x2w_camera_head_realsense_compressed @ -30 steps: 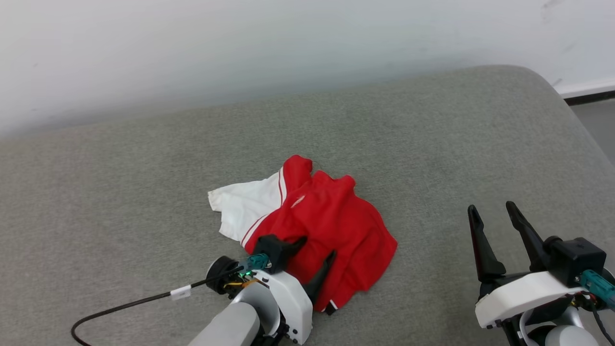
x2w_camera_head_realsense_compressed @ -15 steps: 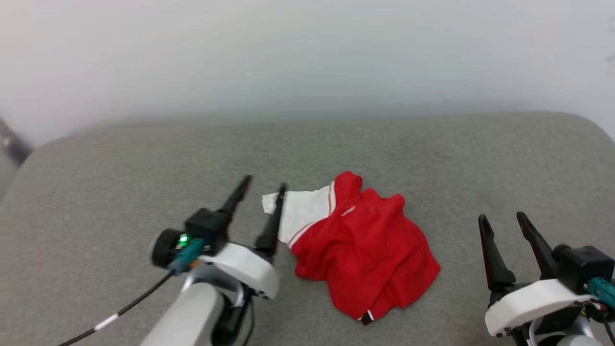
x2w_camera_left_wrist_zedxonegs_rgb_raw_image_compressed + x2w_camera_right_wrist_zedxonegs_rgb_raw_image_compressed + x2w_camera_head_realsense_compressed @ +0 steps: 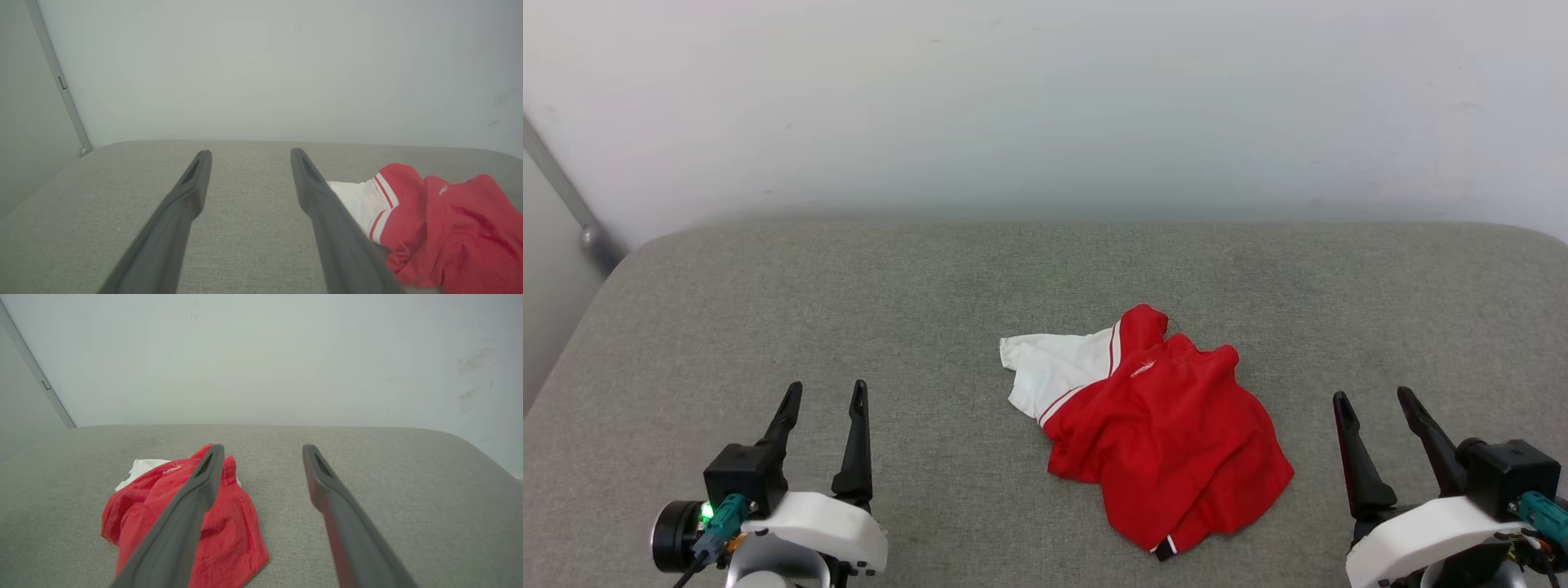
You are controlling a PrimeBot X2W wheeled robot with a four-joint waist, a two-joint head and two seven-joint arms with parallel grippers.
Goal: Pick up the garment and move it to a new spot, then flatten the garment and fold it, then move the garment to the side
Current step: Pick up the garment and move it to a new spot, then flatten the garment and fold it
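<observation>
The garment (image 3: 1164, 425), a red jersey with a white sleeve and red-striped trim, lies crumpled in a heap on the grey cushion (image 3: 849, 310), a little right of centre. Its printed side is hidden. My left gripper (image 3: 823, 394) stands open at the lower left, well apart from the cloth and holding nothing. My right gripper (image 3: 1374, 398) stands open at the lower right, just clear of the heap's right edge. In the left wrist view the garment (image 3: 441, 220) lies to the right of the open left gripper (image 3: 249, 157). In the right wrist view the garment (image 3: 229, 531) sits left of the open right gripper (image 3: 263, 451).
The cushion ends at a pale wall (image 3: 1045, 106) behind. A grey metal bar (image 3: 564, 196) slants down at the far left by the cushion's rounded corner. Bare fabric lies on both sides of the heap.
My left gripper let go of the garment's near edge and drew back to the lower left, open. The camera view shifted. The heap lies where it was dropped.
</observation>
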